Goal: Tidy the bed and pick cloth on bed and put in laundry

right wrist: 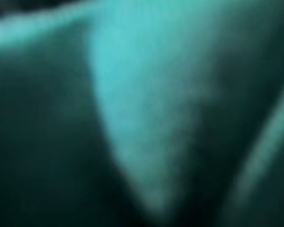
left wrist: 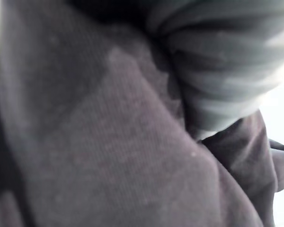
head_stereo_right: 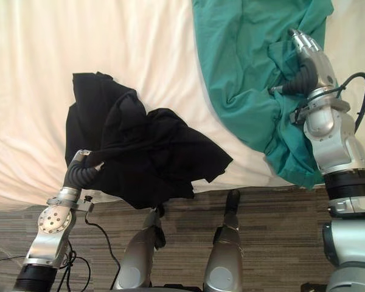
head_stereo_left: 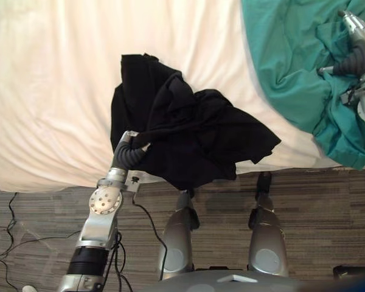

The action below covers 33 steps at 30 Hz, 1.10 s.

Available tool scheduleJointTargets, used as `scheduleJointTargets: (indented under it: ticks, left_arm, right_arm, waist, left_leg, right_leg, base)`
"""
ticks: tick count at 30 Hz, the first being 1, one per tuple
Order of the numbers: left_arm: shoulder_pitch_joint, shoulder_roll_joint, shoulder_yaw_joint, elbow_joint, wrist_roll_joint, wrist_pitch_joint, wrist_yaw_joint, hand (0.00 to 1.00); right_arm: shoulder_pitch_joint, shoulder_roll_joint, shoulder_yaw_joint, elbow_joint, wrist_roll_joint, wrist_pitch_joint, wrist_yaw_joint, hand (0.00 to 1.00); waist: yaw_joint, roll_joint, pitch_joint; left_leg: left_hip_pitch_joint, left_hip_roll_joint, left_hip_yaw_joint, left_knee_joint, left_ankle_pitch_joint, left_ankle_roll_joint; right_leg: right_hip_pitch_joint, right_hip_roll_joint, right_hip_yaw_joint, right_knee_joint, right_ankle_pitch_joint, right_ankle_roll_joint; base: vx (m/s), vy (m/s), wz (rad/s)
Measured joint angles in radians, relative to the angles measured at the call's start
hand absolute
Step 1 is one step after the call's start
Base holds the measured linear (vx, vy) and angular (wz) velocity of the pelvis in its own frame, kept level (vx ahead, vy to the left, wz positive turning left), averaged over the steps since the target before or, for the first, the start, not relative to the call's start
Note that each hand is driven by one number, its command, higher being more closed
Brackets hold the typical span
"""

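the left arm (head_stereo_left: 100, 225) comes up from lower left, its wrist bent to the right at the left hand (head_stereo_left: 129, 153); the right arm (head_stereo_right: 336, 146) stretches forward, the right hand (head_stereo_right: 305, 48) leaning left

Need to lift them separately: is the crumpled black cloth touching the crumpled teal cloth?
Apart. The right eye view shows bare white bedsheet between the crumpled black cloth and the crumpled teal cloth.
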Motion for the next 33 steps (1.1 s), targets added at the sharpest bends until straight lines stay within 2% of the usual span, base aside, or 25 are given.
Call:
scheduleJointTargets:
  ticks: [1, 5, 10, 13, 19, 21, 23, 25, 27, 30, 33]
  left_arm:
    - [0.000, 0.008, -0.004, -0.002, -0.004, 0.000, -0.005, 1.00]
    - [0.000, 0.053, -0.022, -0.009, -0.038, 0.000, -0.026, 1.00]
    - [0.000, 0.057, -0.053, -0.008, -0.043, 0.000, -0.034, 1.00]
    - [0.000, 0.053, -0.071, -0.004, -0.043, 0.003, -0.035, 1.00]
    - [0.000, 0.012, -0.074, 0.017, -0.034, 0.025, -0.035, 1.00]
    - [0.001, -0.025, -0.078, 0.055, -0.027, 0.039, -0.036, 1.00]
    - [0.000, -0.056, -0.079, 0.086, -0.015, 0.057, -0.036, 1.00]
    - [0.001, -0.079, -0.079, 0.126, 0.014, 0.080, -0.034, 1.00]
    - [-0.001, -0.091, -0.072, 0.167, 0.036, 0.098, -0.033, 1.00]
    - [-0.057, -0.118, -0.061, 0.321, 0.094, 0.100, -0.027, 1.00]
    - [-0.095, -0.133, -0.059, 0.426, 0.133, 0.101, -0.001, 1.00]
  right_arm:
    - [-0.006, -0.004, 0.009, 0.012, -0.001, -0.003, 0.008, 1.00]
    - [-0.025, -0.071, 0.073, 0.076, -0.025, -0.019, 0.057, 1.00]
    - [-0.056, -0.104, 0.074, 0.123, -0.048, -0.018, 0.079, 1.00]
    - [-0.058, -0.092, 0.074, 0.156, -0.043, -0.014, 0.079, 1.00]
    - [-0.049, -0.006, 0.051, 0.211, -0.018, 0.013, 0.079, 1.00]
    - [0.016, 0.050, 0.002, 0.211, -0.016, 0.018, 0.079, 1.00]
    - [0.078, 0.114, -0.047, 0.201, -0.004, 0.027, 0.078, 1.00]
    - [0.174, 0.195, -0.080, 0.166, 0.017, 0.029, 0.078, 1.00]
    - [0.243, 0.303, -0.127, 0.162, 0.024, 0.027, 0.078, 1.00]
    - [0.343, 0.444, -0.149, 0.155, 0.048, 0.029, 0.078, 1.00]
    - [0.391, 0.539, -0.149, 0.167, 0.064, 0.034, 0.078, 1.00]
  waist:
    - [0.001, -0.003, 0.002]
    - [0.010, -0.007, 0.004]
    - [0.035, -0.007, 0.004]
    - [0.036, -0.008, 0.004]
    - [0.038, -0.032, -0.023]
    - [0.042, -0.041, -0.065]
    - [0.043, -0.053, -0.077]
    - [0.044, -0.075, -0.108]
    - [0.029, -0.099, -0.127]
    - [0.026, -0.132, -0.181]
    - [0.023, -0.156, -0.204]
  left_leg:
    - [-0.001, 0.000, 0.000, 0.000, 0.000, 0.000]
    - [-0.007, -0.001, -0.007, 0.000, 0.001, 0.001]
    - [-0.015, -0.001, -0.024, 0.016, 0.002, -0.001]
    - [-0.015, 0.001, -0.041, 0.019, 0.002, -0.001]
    - [-0.015, 0.002, -0.054, 0.025, 0.004, -0.002]
    - [-0.012, 0.002, -0.054, 0.025, 0.004, -0.002]
    - [0.021, 0.003, -0.054, 0.023, 0.004, -0.002]
    - [0.051, 0.003, -0.054, 0.017, 0.004, -0.002]
    - [0.089, 0.003, -0.055, 0.013, 0.003, -0.003]
    - [0.134, 0.004, -0.049, 0.007, -0.008, -0.016]
    - [0.188, 0.005, -0.036, 0.000, -0.019, -0.021]
  right_leg:
    - [-0.002, 0.000, -0.001, 0.000, 0.000, -0.001]
    - [-0.003, -0.001, -0.006, 0.002, -0.002, -0.002]
    - [0.002, 0.000, -0.014, 0.006, -0.008, -0.008]
    - [0.004, -0.001, -0.030, 0.033, -0.025, -0.012]
    - [0.006, -0.004, -0.035, 0.054, -0.041, -0.016]
    - [0.010, -0.004, -0.037, 0.054, -0.042, -0.016]
    - [0.040, -0.004, -0.039, 0.054, -0.044, -0.018]
    - [0.070, -0.003, -0.043, 0.054, -0.060, -0.017]
    - [0.114, -0.003, -0.055, 0.054, -0.070, -0.017]
    - [0.153, -0.002, -0.051, 0.052, -0.079, -0.015]
    - [0.188, -0.002, -0.039, 0.049, -0.083, -0.009]
  base:
    - [-0.02, 0.008, 0.04]
    - [-0.01, 0.006, 0.03]
    - [-0.01, -0.001, 0.05]
    - [-0.02, 0.003, 0.14]
    - [-0.02, 0.003, 0.04]
    - [0.00, 0.000, 0.00]
    - [0.04, -0.009, 0.00]
    - [0.05, -0.013, 0.04]
    - [0.03, -0.011, 0.08]
    - [0.02, 0.001, -0.03]
    - [-0.01, 0.007, -0.15]
